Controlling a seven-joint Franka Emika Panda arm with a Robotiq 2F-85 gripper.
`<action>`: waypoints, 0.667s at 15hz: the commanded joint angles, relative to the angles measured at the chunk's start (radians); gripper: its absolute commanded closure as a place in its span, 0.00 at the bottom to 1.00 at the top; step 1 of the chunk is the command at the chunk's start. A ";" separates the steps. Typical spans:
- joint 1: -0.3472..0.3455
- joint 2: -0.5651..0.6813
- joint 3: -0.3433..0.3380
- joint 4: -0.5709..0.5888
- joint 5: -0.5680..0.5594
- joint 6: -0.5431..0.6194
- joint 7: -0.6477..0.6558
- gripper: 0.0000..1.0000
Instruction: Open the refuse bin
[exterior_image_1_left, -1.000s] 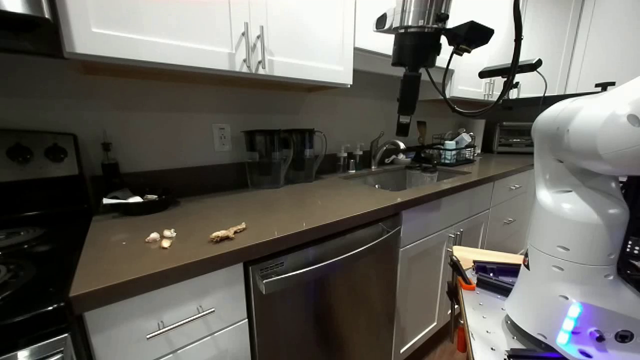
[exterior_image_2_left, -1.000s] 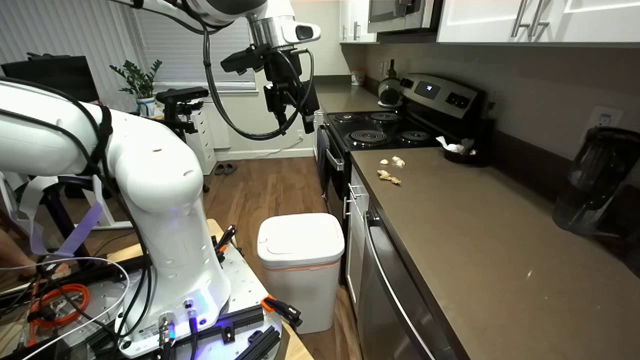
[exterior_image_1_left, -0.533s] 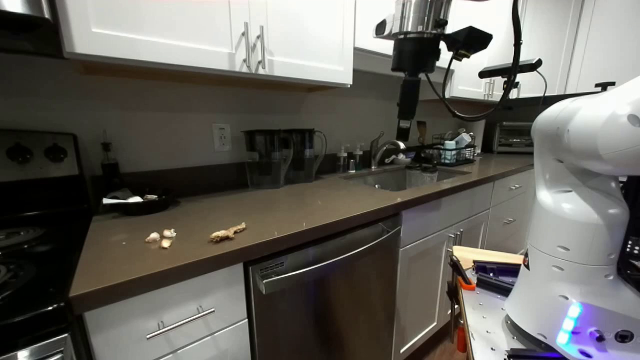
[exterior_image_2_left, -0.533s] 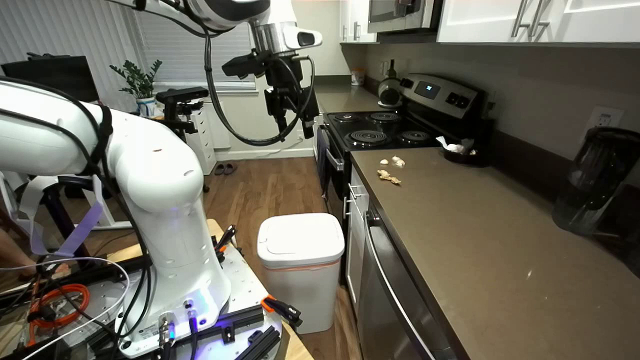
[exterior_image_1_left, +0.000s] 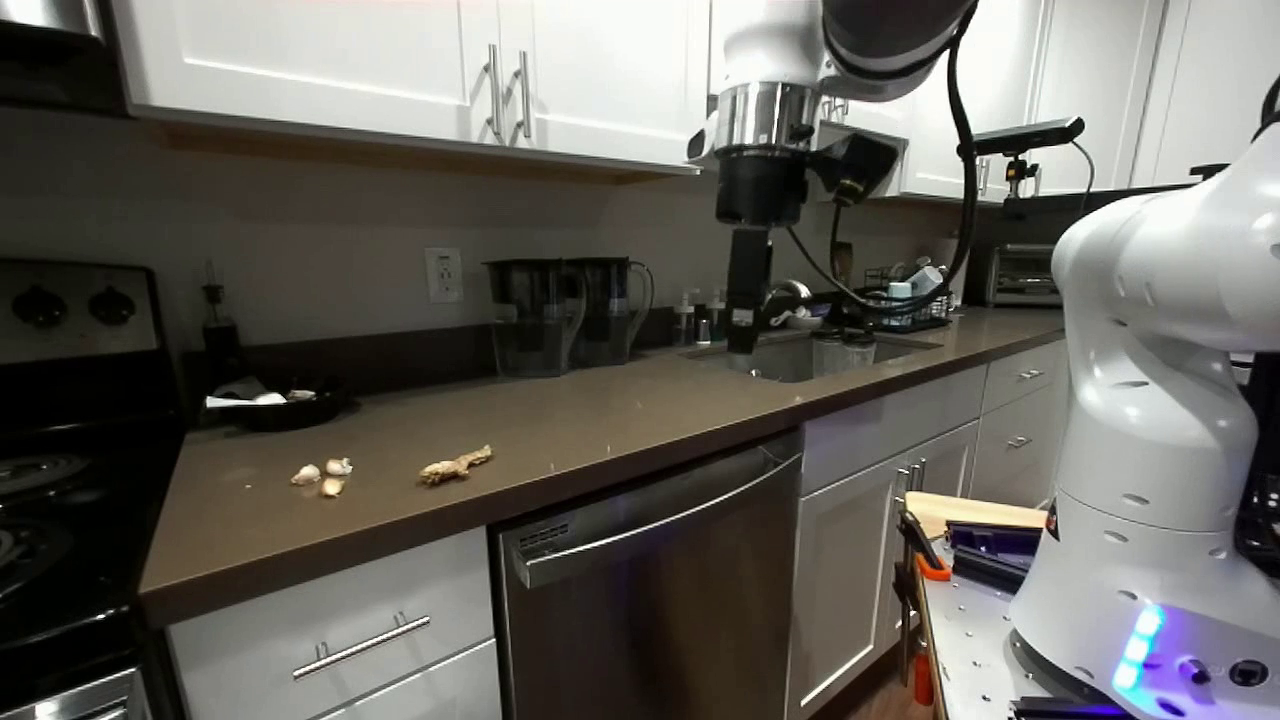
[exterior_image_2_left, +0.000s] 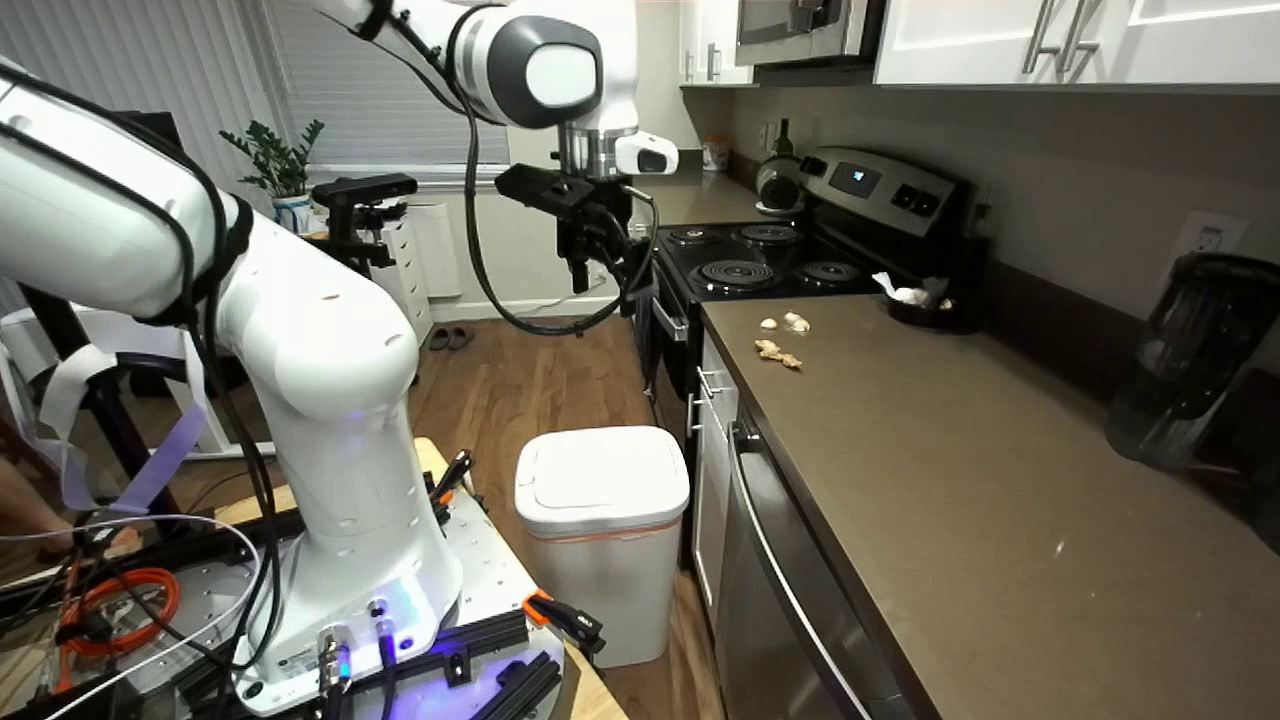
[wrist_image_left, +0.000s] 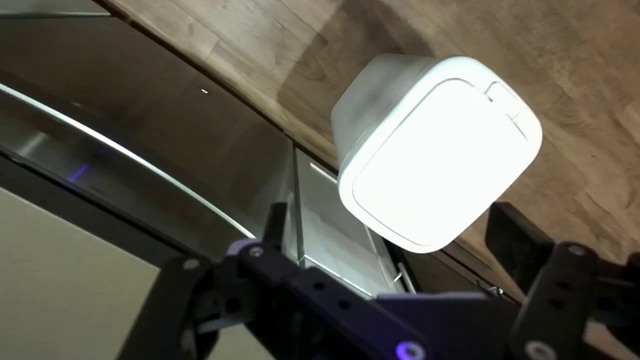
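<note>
Hanging in the air with its jaws apart, the gripper faces down toward the white refuse bin, which stands on the wood floor well below the jaws, its lid down, and shows beyond the fingertips in the wrist view. Left of the jaws there lie the steel dishwasher and the brown countertop. Right of the jaws in an exterior view, that countertop bears ginger and garlic near the black stove, while pale blinds hang left of the jaws.
</note>
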 joint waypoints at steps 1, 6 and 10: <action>0.072 0.203 -0.030 0.001 0.122 0.149 -0.103 0.00; 0.183 0.443 -0.038 0.001 0.337 0.300 -0.291 0.00; 0.237 0.592 0.006 0.001 0.549 0.413 -0.437 0.00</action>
